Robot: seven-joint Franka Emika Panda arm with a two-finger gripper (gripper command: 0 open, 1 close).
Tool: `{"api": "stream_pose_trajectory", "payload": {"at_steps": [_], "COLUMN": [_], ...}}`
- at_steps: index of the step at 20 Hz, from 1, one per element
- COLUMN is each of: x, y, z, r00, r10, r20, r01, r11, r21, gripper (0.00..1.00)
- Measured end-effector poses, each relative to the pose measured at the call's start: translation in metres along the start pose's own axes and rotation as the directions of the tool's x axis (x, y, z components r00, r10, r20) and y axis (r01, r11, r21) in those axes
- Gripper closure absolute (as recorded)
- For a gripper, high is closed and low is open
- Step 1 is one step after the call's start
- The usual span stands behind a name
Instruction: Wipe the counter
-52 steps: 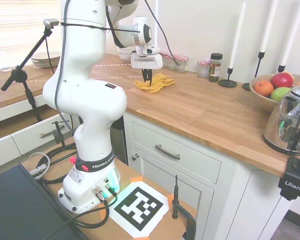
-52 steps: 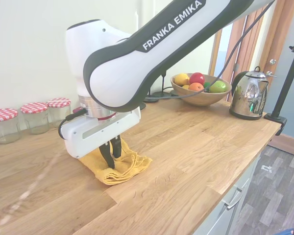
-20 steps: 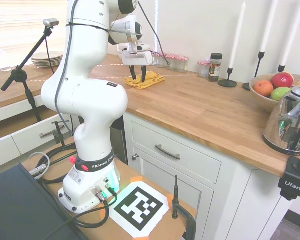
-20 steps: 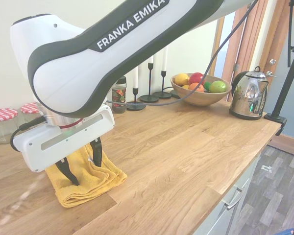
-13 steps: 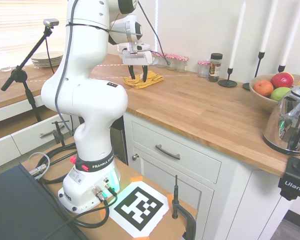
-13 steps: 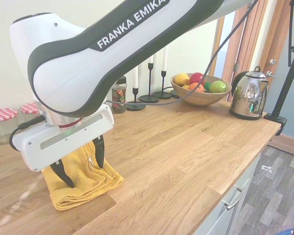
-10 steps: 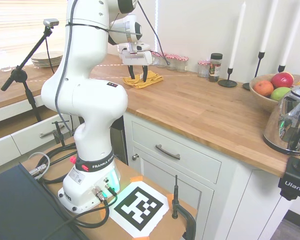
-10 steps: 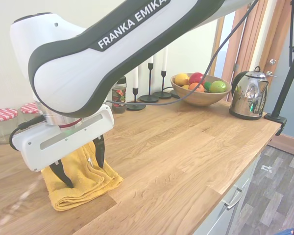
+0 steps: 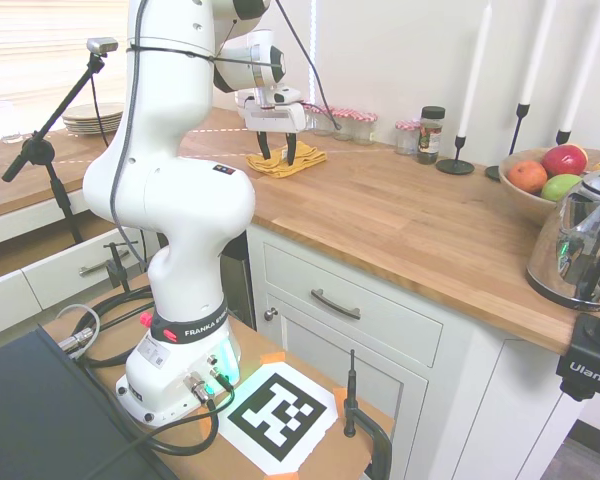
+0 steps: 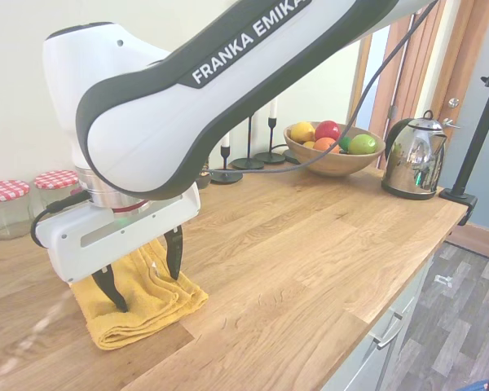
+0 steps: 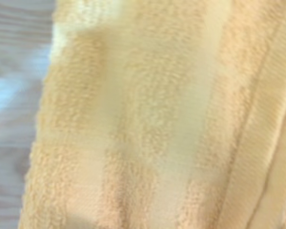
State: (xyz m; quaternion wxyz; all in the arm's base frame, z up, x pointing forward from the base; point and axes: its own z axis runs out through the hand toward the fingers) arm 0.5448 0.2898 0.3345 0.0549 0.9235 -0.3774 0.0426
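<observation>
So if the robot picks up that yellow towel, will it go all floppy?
Probably yes. The towel lies in soft folds on the counter, so it would likely droop. Its fluffy weave looks light, and it shouldn't slip from the open gripper once pinched.

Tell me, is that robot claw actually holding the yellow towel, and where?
No. The gripper is open, fingers spread above the yellow towel lying on the counter.

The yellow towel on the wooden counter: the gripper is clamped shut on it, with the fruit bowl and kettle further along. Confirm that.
Not quite. The gripper is open, not clamped shut: the second exterior view shows its two fingers spread wide over the yellow towel, which lies folded on the counter. The rest holds: the fruit bowl and kettle stand further along.
</observation>
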Motion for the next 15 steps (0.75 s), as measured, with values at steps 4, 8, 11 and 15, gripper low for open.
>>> {"api": "stream_pose_trajectory", "payload": {"at_steps": [4, 8, 11, 15], "x": [0.008, 0.012, 0.015, 0.018], "y": [0.016, 0.031, 0.043, 0.053], "z": [0.001, -0.005, -0.015, -0.022], "r00": [1.000, 1.000, 1.000, 1.000], "r10": [0.005, -0.004, -0.008, -0.010], "r20": [-0.001, -0.007, -0.014, -0.013], "r01": [-0.005, 0.004, 0.008, 0.010], "r11": [1.000, 1.000, 1.000, 1.000], "r21": [-0.009, -0.001, 0.010, 0.017], "gripper": [0.00, 0.00, 0.00, 0.00]}}
